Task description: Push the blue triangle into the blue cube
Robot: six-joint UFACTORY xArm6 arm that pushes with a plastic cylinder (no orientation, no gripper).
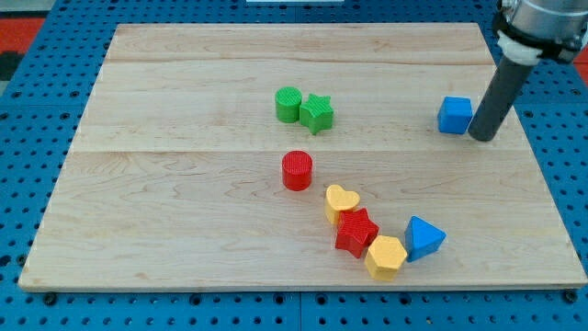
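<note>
Blue triangle (424,237) lay far below the blue cube (454,115) toward the view's bottom, touching a yellow hexagon block (386,256); the push was not yet begun. My tip (480,137) stood just right of the cube, gripping nothing, since the rod carries no gripper.

The board (184,184) is pale, streaked wood on a blue pegboard (18,184). On it: a blue cube (454,115), blue triangle (424,237), green cylinder (288,104), green star (317,113), red cylinder (297,170), red star (356,232), yellow heart (341,201), yellow hexagon (385,256). My tip (480,137) is dark grey.
</note>
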